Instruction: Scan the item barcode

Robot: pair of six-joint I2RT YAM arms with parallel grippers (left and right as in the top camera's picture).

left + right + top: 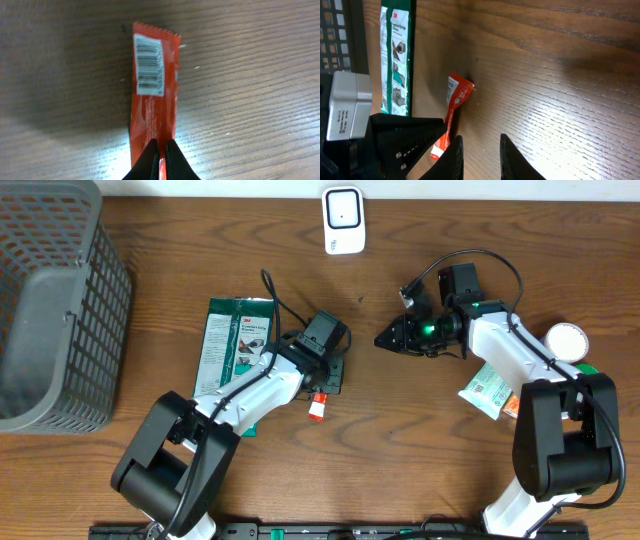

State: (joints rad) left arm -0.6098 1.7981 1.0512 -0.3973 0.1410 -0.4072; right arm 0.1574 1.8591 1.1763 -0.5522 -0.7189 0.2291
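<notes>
A red snack packet (152, 105) hangs just above the wood table, its white barcode label (150, 65) facing the left wrist camera. My left gripper (161, 147) is shut on the packet's middle. Overhead, that gripper (325, 383) sits mid-table with the packet (318, 408) poking out below it. A white scanner (343, 220) stands at the table's far edge. My right gripper (385, 338) points left toward the left arm, its fingers a little apart with nothing between them. In its wrist view the right gripper (479, 137) shows bare table in the gap, and the packet (454, 97) lies beyond.
A green 3M package (232, 340) lies flat left of the left gripper. A grey mesh basket (50, 310) fills the far left. At the right, beside the right arm's base, sit a white round lid (567, 340) and a green-and-white packet (490, 390).
</notes>
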